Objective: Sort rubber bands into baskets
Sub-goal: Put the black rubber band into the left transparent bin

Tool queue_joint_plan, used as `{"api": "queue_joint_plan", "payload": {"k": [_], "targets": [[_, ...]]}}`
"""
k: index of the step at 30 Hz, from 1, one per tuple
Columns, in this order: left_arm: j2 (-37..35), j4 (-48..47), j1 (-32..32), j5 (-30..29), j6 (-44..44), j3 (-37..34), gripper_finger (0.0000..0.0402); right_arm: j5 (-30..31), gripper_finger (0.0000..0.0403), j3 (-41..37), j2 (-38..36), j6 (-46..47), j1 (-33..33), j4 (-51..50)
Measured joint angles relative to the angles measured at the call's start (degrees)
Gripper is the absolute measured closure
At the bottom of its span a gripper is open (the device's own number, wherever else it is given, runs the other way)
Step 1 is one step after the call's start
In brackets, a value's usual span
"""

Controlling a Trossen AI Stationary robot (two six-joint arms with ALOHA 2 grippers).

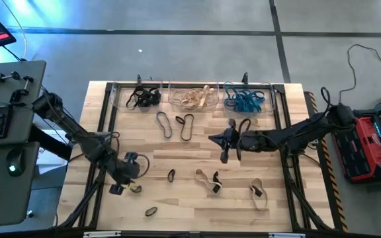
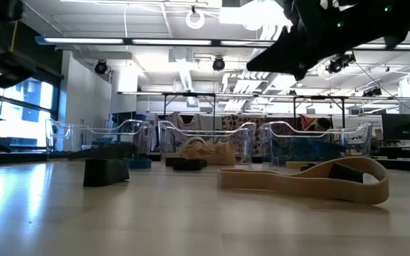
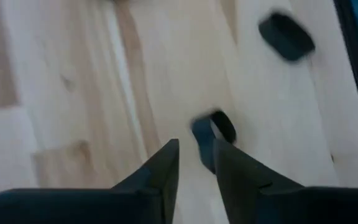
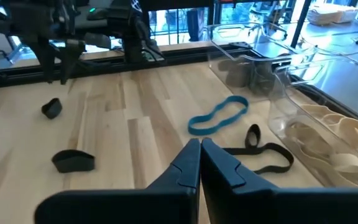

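Three clear baskets stand along the far edge: one with black rubber bands (image 1: 141,98), one with tan bands (image 1: 194,98), one with blue bands (image 1: 245,100). Loose bands lie flat on the wood: a blue one (image 4: 217,116), a black one (image 4: 263,153), tan ones (image 1: 208,180) (image 1: 258,194) and small black ones (image 1: 171,175) (image 1: 151,211). My left gripper (image 3: 196,155) is open near the table's near left and points down at a small dark band (image 3: 214,129) well below one fingertip. My right gripper (image 4: 199,149) is shut and empty above mid-table, pointing toward the left edge. My left gripper is still well above the small dark band, which lies on the table. The picture is blurred there, but the finger does not touch it.
A second small black band (image 3: 286,36) lies farther off from my left gripper. A long tan band (image 2: 305,181) lies near the front edge. Black frame rails (image 1: 104,132) run along the table's sides. Bare wood shows between the loose bands.
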Motion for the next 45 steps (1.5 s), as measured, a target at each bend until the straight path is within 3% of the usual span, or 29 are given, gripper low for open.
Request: {"api": "queue_joint_plan", "payload": {"k": [10,19,24,31,38,45], "targets": [[10.94,0.74,-6.2,1.03,-4.75,0.0,0.0248,1.63,0.0403,0.0,0.0,-0.44,2.43,0.02],[16.23,5.57,-6.62,1.59,-7.53,0.0,0.0241,1.72,0.0403,0.0,0.0,-0.95,2.41,0.02],[17.13,7.35,-6.62,1.34,-7.66,0.0,0.0279,1.72,0.0403,0.0,0.0,-1.53,2.41,0.02],[17.13,7.86,-6.18,2.1,-9.04,0.39,0.0389,1.72,0.0403,0.0,0.0,-1.53,2.41,-0.02],[15.43,4.56,-0.22,-1.07,-10.86,5.31,0.0397,1.7,0.0403,0.0,0.02,-1.78,2.41,-0.06],[11.0,2.81,11.64,-6.24,-6.94,8.0,0.04,1.68,0.0403,0.0,0.02,-1.99,2.41,-0.46]]}}
